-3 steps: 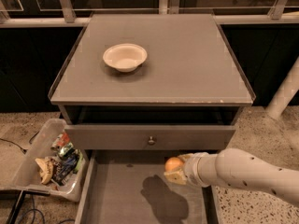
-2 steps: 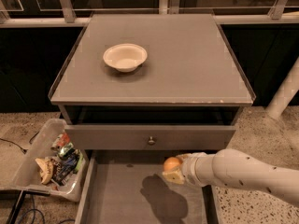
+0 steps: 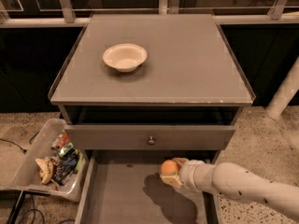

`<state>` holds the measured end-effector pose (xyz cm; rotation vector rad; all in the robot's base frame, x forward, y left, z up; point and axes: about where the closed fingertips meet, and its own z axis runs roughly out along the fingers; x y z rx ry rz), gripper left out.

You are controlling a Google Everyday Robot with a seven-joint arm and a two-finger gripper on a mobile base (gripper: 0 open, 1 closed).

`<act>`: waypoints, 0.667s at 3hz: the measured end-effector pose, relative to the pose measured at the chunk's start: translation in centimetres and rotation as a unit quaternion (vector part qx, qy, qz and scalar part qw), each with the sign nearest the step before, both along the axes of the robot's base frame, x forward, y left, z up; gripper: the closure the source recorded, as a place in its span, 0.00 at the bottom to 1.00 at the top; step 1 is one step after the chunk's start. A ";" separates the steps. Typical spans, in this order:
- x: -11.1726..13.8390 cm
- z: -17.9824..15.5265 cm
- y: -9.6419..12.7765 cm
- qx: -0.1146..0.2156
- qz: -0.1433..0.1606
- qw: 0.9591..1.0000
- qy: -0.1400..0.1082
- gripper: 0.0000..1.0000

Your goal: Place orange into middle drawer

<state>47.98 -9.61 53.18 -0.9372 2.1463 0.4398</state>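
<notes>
Not much has moved over the last second, honestly. The small round orange fruit (image 3: pixel 168 167) has only crept a touch to the left and maybe a hair lower. So the arm is inching it further in over the wide matte grey middle drawer (image 3: pixel 122 197), not making a big swing.

For the task, I'd say the carry is basically done and the set-down is what's left. The orange isn't on the drawer floor yet. It hangs above it, with its dark shadow (image 3: pixel 170 202) on the grey floor underneath. That puts it toward the right and back of the open drawer, just below the grey drawer front with the small round metal knob (image 3: pixel 150 140).

The cream two-finger pincer (image 3: pixel 171 171) is clamped on the orange, fingers hugging it from the right. The white tubular arm (image 3: pixel 243 188) comes in low from the lower right, slanting downward, reaching left across the drawer's right wall. My guess is it needs to drop a bit before letting go. The cream-white shallow bowl (image 3: pixel 124 57) sits on the grey bench (image 3: pixel 196 64) up top.
</notes>
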 end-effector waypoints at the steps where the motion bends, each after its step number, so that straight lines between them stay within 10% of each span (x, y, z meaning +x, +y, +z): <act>1: -0.1 -3.8 0.6 0.009 0.036 0.999 0.014 1.00; 2: -0.2 -7.7 1.5 0.004 0.084 0.995 0.051 1.00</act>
